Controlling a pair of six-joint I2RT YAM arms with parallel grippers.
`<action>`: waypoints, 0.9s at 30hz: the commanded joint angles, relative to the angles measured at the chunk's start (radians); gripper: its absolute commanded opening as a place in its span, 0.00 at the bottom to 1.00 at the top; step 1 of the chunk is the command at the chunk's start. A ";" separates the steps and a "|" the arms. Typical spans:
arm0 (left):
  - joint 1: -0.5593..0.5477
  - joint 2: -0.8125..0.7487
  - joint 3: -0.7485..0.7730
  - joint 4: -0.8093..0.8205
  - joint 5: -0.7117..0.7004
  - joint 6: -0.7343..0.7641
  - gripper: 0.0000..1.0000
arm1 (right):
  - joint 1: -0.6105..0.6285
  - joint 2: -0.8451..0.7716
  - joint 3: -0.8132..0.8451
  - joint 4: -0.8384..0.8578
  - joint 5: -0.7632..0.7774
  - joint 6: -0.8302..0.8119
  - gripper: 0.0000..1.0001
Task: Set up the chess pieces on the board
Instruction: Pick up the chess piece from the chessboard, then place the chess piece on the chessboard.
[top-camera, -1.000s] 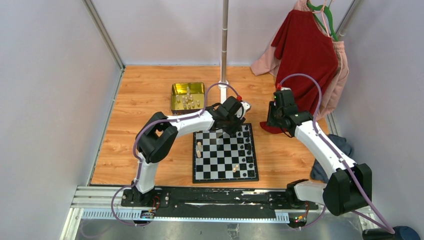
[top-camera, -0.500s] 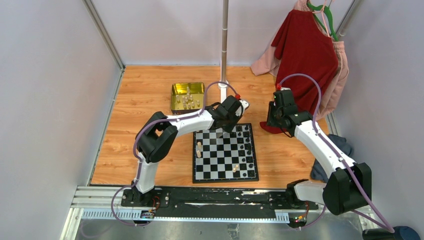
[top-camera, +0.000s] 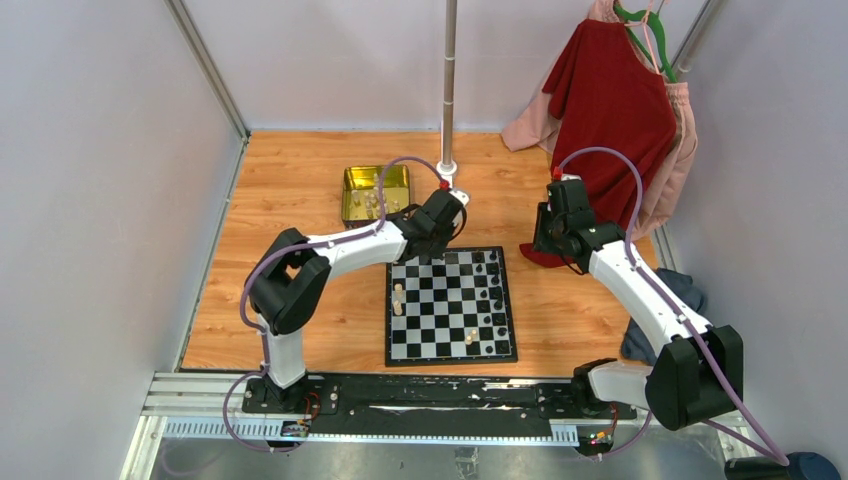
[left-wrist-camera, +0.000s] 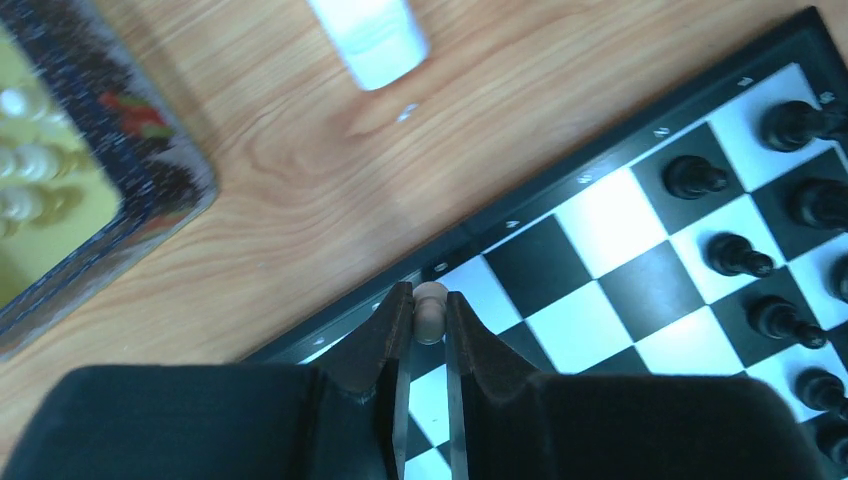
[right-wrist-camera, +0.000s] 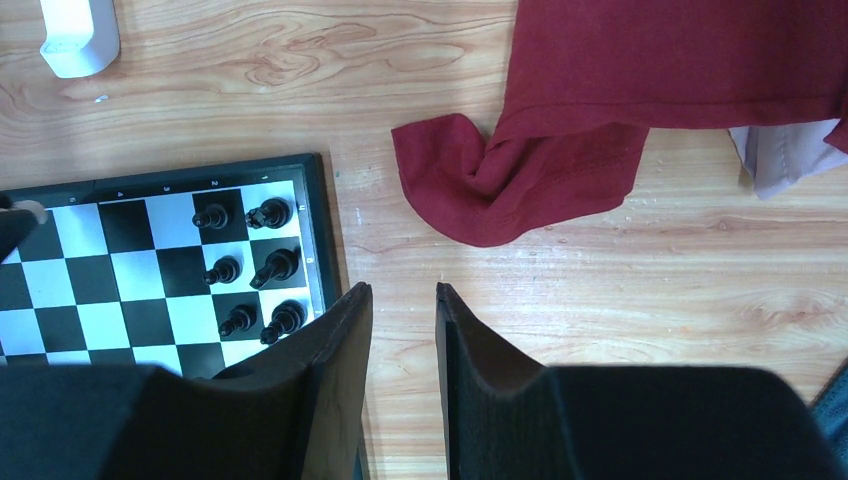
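The black and white board (top-camera: 445, 320) lies on the wood floor. Several black pieces (top-camera: 495, 290) stand along its right side, two cream pieces (top-camera: 398, 298) on its left, and one cream piece (top-camera: 469, 339) near the front. My left gripper (top-camera: 422, 252) is over the board's far edge, a little left of its middle. In the left wrist view it (left-wrist-camera: 430, 312) is shut on a cream pawn (left-wrist-camera: 431, 298) just above the board's edge (left-wrist-camera: 520, 215). My right gripper (right-wrist-camera: 403, 295) is open and empty over bare wood, right of the board (right-wrist-camera: 130, 290).
A gold tin (top-camera: 375, 193) with several cream pieces (left-wrist-camera: 30, 160) sits behind and left of the board. A white pole base (left-wrist-camera: 370, 40) stands behind the board. A red cloth (right-wrist-camera: 520, 190) lies on the floor to the right, and clothes hang at the back right.
My left gripper has moved left along the board's far edge, from the far right part to a little left of the edge's middle. The right arm has not moved.
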 joint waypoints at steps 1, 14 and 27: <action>0.017 -0.068 -0.050 0.007 -0.107 -0.092 0.03 | -0.014 -0.013 -0.019 0.002 -0.007 0.012 0.34; 0.023 -0.085 -0.071 -0.099 -0.237 -0.294 0.00 | -0.015 -0.025 -0.032 0.005 -0.017 0.014 0.34; 0.024 -0.106 -0.132 -0.122 -0.284 -0.360 0.00 | -0.014 -0.017 -0.032 0.008 -0.027 0.013 0.34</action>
